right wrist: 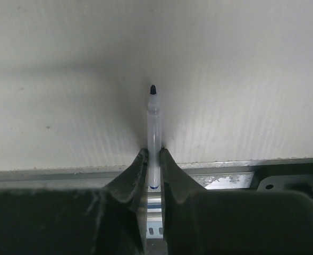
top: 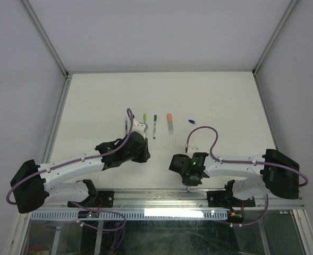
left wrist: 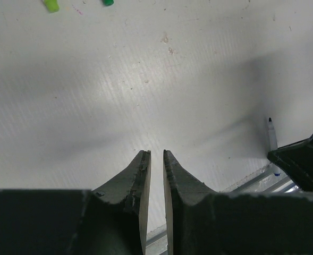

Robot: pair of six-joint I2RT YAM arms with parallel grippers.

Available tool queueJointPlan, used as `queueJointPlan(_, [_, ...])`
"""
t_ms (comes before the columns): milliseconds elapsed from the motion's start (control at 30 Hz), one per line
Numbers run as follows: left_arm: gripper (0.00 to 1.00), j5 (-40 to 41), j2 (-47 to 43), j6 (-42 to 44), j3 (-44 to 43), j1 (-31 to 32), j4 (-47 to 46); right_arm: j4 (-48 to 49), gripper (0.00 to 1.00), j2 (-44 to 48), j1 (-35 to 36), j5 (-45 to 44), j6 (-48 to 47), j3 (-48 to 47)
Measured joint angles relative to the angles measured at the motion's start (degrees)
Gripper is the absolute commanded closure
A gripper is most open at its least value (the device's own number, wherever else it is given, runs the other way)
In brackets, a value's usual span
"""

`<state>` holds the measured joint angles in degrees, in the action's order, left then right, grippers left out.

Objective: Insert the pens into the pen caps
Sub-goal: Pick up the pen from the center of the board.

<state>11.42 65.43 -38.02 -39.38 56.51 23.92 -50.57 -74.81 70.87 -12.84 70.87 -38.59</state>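
Note:
My right gripper is shut on a pale clear-barrelled pen near its rear end, over the table's near edge. The pen's dark tip points out over the table. From above, the same pen is a small stub under the right gripper. In the left wrist view the pen stands at the far right. My left gripper is slightly open with nothing between its fingers, hovering over bare table. Far back lie a lime green cap, a dark green cap, an orange cap and a blue cap.
The metal rail of the table's near edge runs just under the right gripper. The lime green and dark green caps sit at the top edge of the left wrist view. The enclosure's white walls and frame posts border the table.

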Motion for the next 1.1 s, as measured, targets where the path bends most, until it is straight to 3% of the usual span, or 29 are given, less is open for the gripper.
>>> queueJointPlan(367, [0.84,0.0,-0.5,-0.1,0.8,0.0,0.0,1.7,0.88,-9.6,7.9,2.8,-3.9,-6.8])
queueJointPlan(800, [0.84,0.0,-1.0,-0.2,1.0,0.0,0.0,0.2,0.81,-13.2,8.5,3.4,-2.4,-8.9])
queueJointPlan(1100, [0.84,0.0,-1.0,-0.2,1.0,0.0,0.0,0.0,0.96,-13.6,8.8,3.1,-2.1,-9.2])
